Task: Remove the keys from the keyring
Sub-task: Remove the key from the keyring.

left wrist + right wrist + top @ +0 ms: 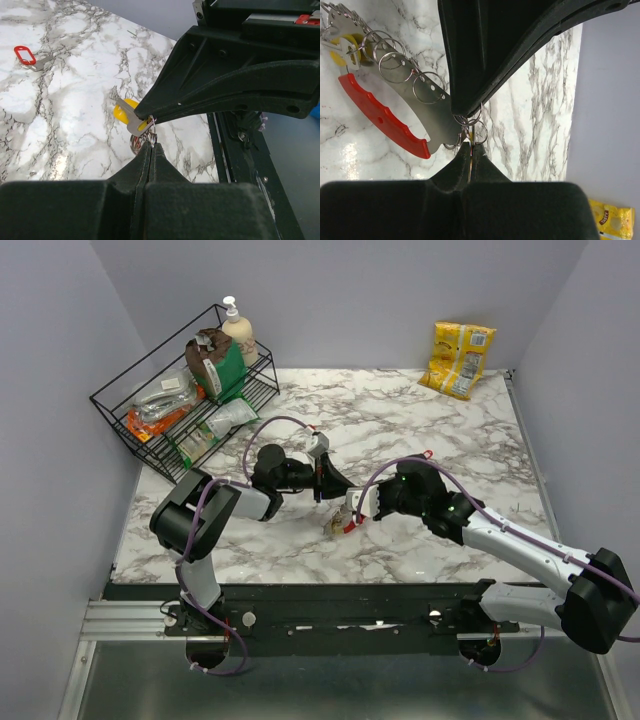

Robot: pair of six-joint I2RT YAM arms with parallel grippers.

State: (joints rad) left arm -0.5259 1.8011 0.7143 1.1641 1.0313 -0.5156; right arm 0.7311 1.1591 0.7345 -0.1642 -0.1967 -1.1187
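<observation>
Marble tabletop (430,430), keyring (445,127) pinched.
Right wrist, not left: ring row (395,67). Left wrist, not right: red-tagged key (24,54). Left gripper (151,146), right gripper (471,145) clenched on keyring.

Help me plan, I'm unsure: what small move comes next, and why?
Probably draw the right gripper slightly away from the left gripper, working the yellow-headed key along the keyring: both are shut, tips meeting on its small rings, and that key hangs there.
</observation>
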